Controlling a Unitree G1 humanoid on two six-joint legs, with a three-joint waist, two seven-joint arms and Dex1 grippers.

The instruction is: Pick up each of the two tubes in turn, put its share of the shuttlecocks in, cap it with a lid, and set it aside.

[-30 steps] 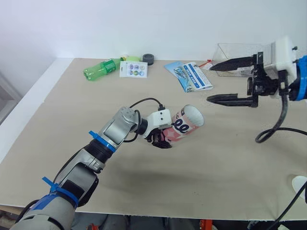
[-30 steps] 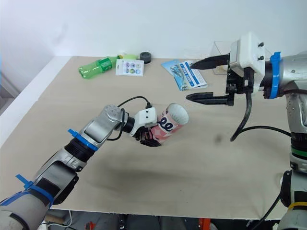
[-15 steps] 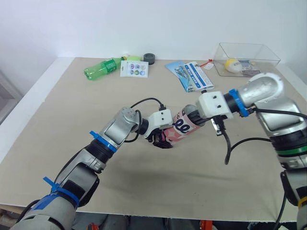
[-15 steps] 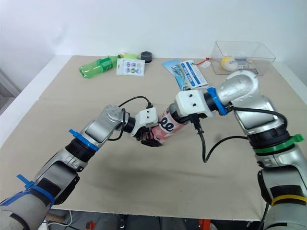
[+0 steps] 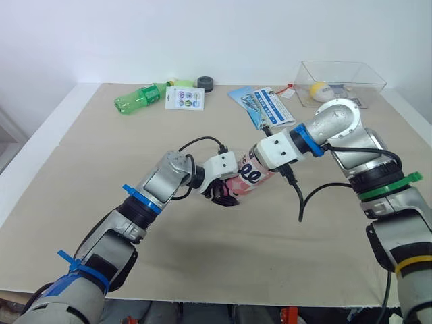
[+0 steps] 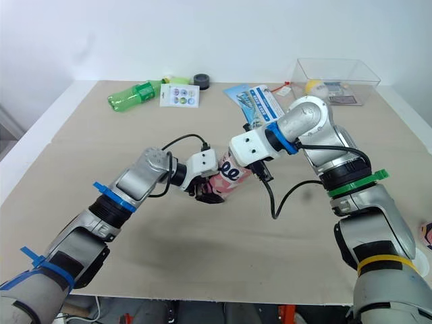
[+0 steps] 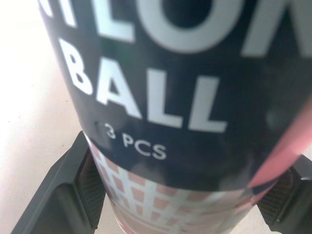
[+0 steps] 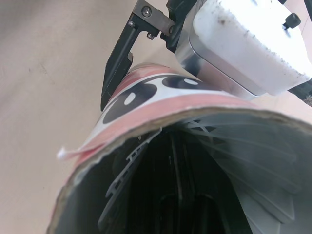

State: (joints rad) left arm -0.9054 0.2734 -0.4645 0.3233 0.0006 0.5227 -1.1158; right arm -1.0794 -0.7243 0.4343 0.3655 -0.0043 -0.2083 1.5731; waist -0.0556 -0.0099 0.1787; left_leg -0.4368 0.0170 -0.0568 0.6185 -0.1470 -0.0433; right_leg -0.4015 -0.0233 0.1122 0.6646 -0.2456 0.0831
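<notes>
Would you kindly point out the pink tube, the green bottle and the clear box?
pink tube (image 5: 250,177): left eye view, printed side.
green bottle (image 5: 135,100): left eye view, mid-body.
clear box (image 5: 341,71): left eye view, back wall.

A beige table (image 5: 81,155) with a white edge stands before a plain white wall (image 5: 202,34)

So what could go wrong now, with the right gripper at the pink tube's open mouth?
1. The left gripper clamps the pink tube near its lower end only, tilted above the table; a push from the right gripper could twist it in the grip.
2. The shuttlecock skirt lies against the tube's wall and the rim is frayed; the skirt could catch and bend.
</notes>
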